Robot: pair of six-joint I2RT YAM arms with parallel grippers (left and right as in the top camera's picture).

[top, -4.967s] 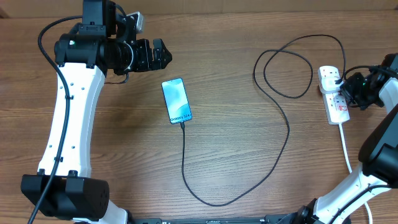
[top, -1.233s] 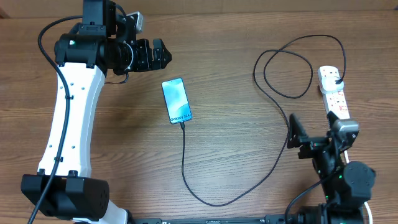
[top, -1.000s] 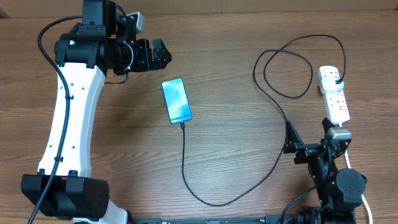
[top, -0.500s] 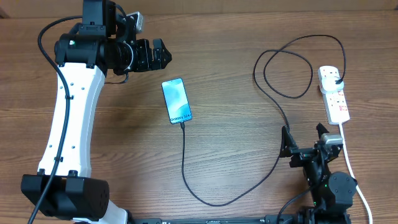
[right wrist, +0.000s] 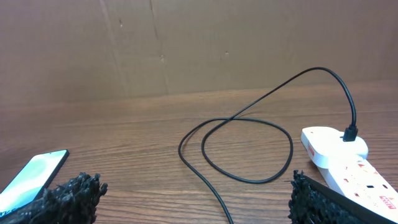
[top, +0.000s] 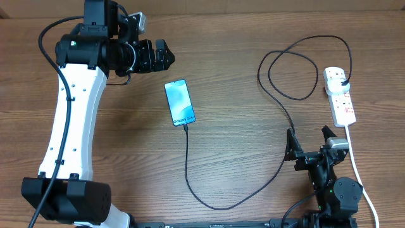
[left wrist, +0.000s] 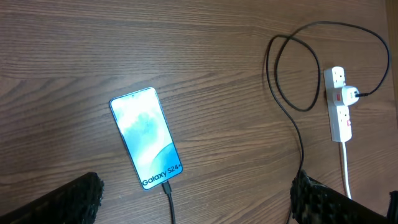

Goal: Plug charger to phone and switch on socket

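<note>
- Your slim rectangular smartphone (top: 180, 102), black-edged with a lit blue-teal screen, lies flat and face up on the brown wooden bench (top: 240, 38). It sits left of centre in the overhead view. The left wrist view reads "Galaxy S24+" near its lower end.
- The long thin black charger cable (top: 186, 158) meets the phone's lower short edge with its connector tip. From there it runs toward the near edge, curves round to the right and climbs past the right gripper. It then makes a loose loop and arcs over to the power strip.
- The elongated white plastic power strip (top: 342, 107) lies at the far right of the bench, well apart from the phone.
- The small black plug (top: 342, 81) at the cable's other end sits in the white charger adapter plugged in at the strip's far end.
- Small red switches (left wrist: 337, 97) show on the strip's face. You cannot tell from these views which way they are set.
- A thicker white cord (top: 355, 161) leaves the strip's near end and runs toward the near edge, just right of the right gripper.
- Your left gripper (top: 166, 54) hangs above the bench beyond the phone's far end, jaws spread wide with nothing between them, clear of the phone.
- Your right gripper (top: 308, 136) sits near the front edge, between the rising stretch of cable and the white cord. Its jaws are spread wide and hold nothing. Its left finger looks just beside the cable, but you cannot tell whether they touch.
</note>
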